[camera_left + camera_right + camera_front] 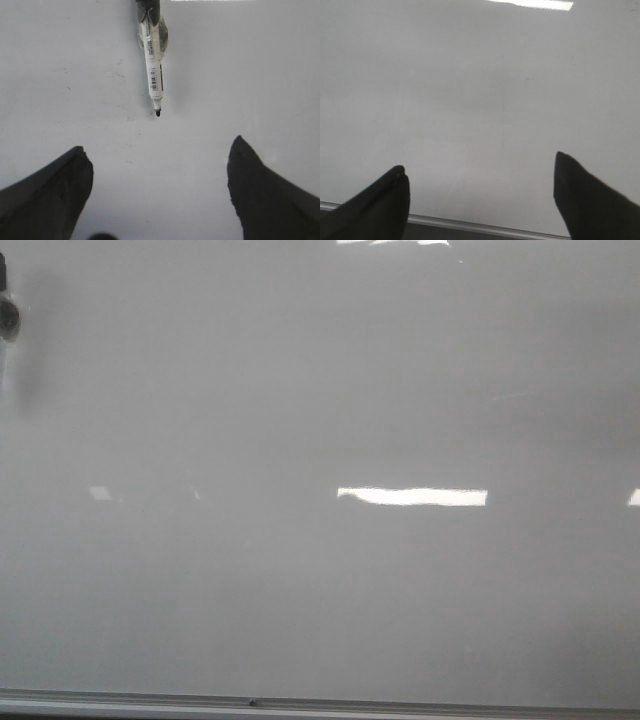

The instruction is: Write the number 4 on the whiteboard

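The whiteboard (320,580) fills nearly the whole front view: a large, glossy, pale grey-white sheet lying flat, with bright strips of light mirrored on its surface. A silver metal frame (300,703) runs along its near edge, carrying one small dark speck. No drawn figure shows on it; from the front the writing surface looks bare. In the left wrist view the board (250,75) carries a few faint dark flecks behind a white marker, and in the right wrist view (470,100) it is plain grey down to the frame.
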### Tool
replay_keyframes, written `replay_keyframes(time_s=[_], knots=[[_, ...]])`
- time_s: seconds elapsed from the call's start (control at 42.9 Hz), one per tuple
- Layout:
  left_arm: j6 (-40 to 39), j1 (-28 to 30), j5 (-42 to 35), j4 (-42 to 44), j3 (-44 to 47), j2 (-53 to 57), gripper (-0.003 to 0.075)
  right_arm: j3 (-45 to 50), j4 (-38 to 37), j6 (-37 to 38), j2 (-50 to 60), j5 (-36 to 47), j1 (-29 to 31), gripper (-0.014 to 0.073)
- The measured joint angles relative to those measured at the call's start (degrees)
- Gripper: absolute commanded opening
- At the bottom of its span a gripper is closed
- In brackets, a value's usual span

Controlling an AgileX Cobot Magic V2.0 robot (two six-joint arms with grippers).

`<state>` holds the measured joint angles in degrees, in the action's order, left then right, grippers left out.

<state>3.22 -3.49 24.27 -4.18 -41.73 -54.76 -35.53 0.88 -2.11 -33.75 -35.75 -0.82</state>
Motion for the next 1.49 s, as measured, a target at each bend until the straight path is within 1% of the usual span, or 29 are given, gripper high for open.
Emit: replay_keyframes(time_s=[0.257, 0.56, 0.84, 1.073, 1.167, 1.354, 1.424, 1.494], knots=[[0.0, 0.0, -4.5, 0.0, -4.1, -11.1, 0.0543, 0.0, 0.0, 0.0, 0.0, 0.0, 0.0, 0.0610], [0.0, 0.0, -9.7, 0.0, -7.2, -21.3, 0.0543, 0.0, 0.0, 0.0, 0.0, 0.0, 0.0, 0.0610], [0.0, 0.0, -14.5, -0.1, -9.4, -27.1, 0.0543, 0.0, 0.0, 0.0, 0.0, -0.1, 0.0, 0.0610], [0.0, 0.0, -15.5, -0.1, -11.9, -31.1, 0.0539, 0.0, 0.0, 0.0, 0.0, -0.4, 0.0, 0.0610], [0.0, 0.0, -15.4, -0.1, -12.1, -31.6, 0.0481, 0.0, 0.0, 0.0, 0.0, -0.5, 0.0, 0.0610], [0.0, 0.0, -15.4, -0.1, -12.1, -31.6, 0.0302, 0.0, 0.0, 0.0, 0.0, -0.5, 0.0, 0.0610], [0.0, 0.0, -15.4, -0.1, -12.1, -31.6, 0.0253, 0.0, 0.0, 0.0, 0.0, -0.5, 0.0, 0.0610], [0.0, 0.0, -15.4, -0.1, -12.1, -31.6, 0.0220, 0.0, 0.0, 0.0, 0.0, -0.5, 0.0, 0.0610]])
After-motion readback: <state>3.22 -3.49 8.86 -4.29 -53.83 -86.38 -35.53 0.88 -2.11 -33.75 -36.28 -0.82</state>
